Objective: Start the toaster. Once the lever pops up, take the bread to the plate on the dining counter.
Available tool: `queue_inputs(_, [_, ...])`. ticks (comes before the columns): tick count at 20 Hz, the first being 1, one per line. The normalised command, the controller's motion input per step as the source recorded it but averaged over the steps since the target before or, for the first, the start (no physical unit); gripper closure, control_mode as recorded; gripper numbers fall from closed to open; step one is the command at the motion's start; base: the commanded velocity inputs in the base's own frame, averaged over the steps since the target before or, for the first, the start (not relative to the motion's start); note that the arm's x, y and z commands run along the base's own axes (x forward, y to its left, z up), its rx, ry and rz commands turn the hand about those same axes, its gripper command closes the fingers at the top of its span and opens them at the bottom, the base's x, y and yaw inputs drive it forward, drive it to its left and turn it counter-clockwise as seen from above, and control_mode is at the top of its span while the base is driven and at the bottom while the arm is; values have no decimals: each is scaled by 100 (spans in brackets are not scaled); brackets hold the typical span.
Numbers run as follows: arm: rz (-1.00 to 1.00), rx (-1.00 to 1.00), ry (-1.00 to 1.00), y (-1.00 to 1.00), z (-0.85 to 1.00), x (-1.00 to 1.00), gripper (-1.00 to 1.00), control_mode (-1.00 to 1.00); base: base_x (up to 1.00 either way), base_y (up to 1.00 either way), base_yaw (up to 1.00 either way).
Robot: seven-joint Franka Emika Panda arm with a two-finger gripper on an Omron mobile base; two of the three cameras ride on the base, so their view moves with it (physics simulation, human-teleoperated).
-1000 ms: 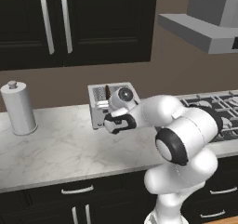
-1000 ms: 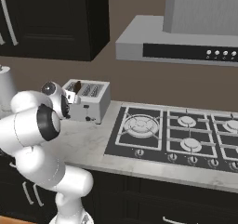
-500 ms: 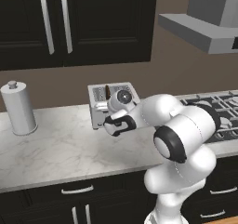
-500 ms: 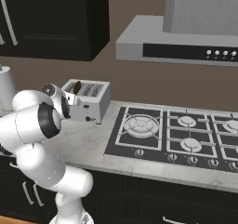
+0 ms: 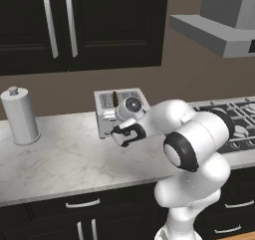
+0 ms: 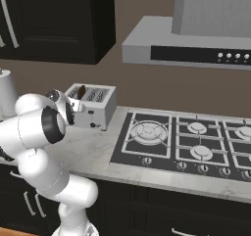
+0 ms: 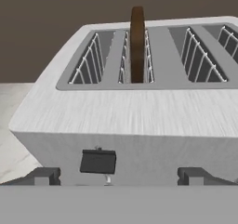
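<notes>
Two wide-open jaws are facing the toaster (image 7: 135, 107): pressing its left black lever (image 7: 98, 161) straight down should lower the bread (image 7: 137, 44).

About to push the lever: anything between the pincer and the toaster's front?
Nothing; hand view shows the open pincer straddling the left black lever on the toaster front.

1 toaster (image 7: 125, 111) w/ 4 slots on top, far side of worktop. 1 bread (image 7: 137, 44) slice, upright in 2nd slot from left. 2 black levers (image 7: 98, 161) seen on toaster front. 1 white canister (image 5: 20, 115) far left. 1 gas hob (image 6: 188, 142) at right, 4 burners showing. 1 hood (image 6: 186, 46) above. 2 long cabinet handles (image 5: 48, 24) upper left.
</notes>
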Motion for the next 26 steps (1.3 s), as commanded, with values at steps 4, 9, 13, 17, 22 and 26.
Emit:
queue_inputs(4, [0,0,0,-4,0,11,-100,-100,0,0,0])
queue_inputs(9, [0,0,0,-14,0,3,-100,-100,0,0,0])
queue_inputs(13, [0,0,0,-9,0,0,-100,-100,0,0,0])
queue_inputs(17, [0,0,0,0,0,1,-100,-100,0,0,0])
queue_inputs(22, [0,0,0,0,0,6,-100,-100,0,0,0])
queue_inputs(26, [-1,0,0,-4,-1,1,-100,-100,0,0,0])
